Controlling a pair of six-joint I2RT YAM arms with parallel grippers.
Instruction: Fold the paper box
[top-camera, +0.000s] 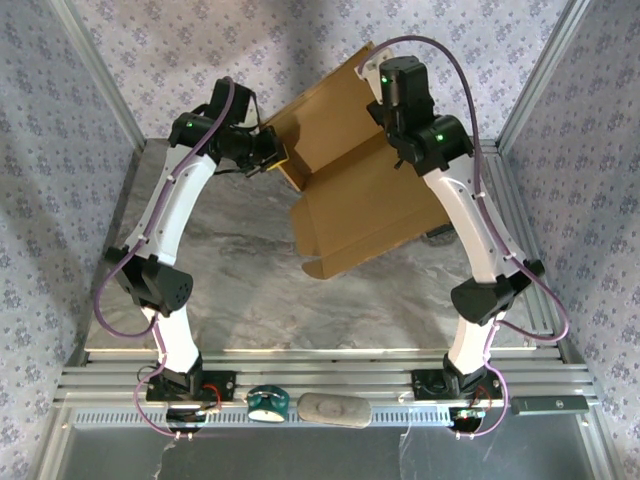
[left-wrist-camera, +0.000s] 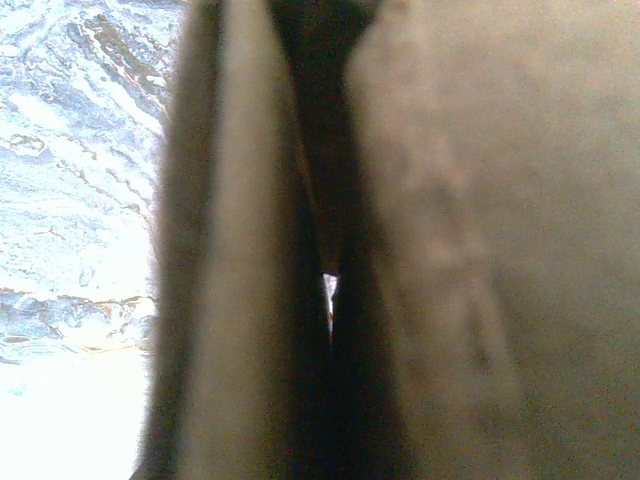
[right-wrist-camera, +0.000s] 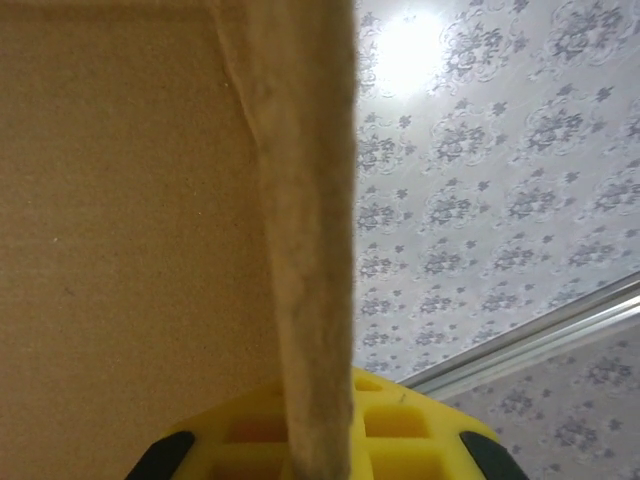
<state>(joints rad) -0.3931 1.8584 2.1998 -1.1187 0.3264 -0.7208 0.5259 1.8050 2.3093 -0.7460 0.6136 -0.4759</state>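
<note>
- Box (top-camera: 350, 200) stands tilted at the table's (top-camera: 230, 290) far middle, long axis running near to far.
- We see left gripper (top-camera: 277, 155) clenched on its left edge, right gripper (right-wrist-camera: 315, 445) clenched on the far flap.

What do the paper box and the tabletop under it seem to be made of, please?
The paper box looks like plain brown cardboard, matte and uncoated: it bends along creases, and the right wrist view shows a thick fibrous edge. The tabletop has grey-white marble veining with a soft sheen; stone or printed laminate, I cannot tell.
</note>
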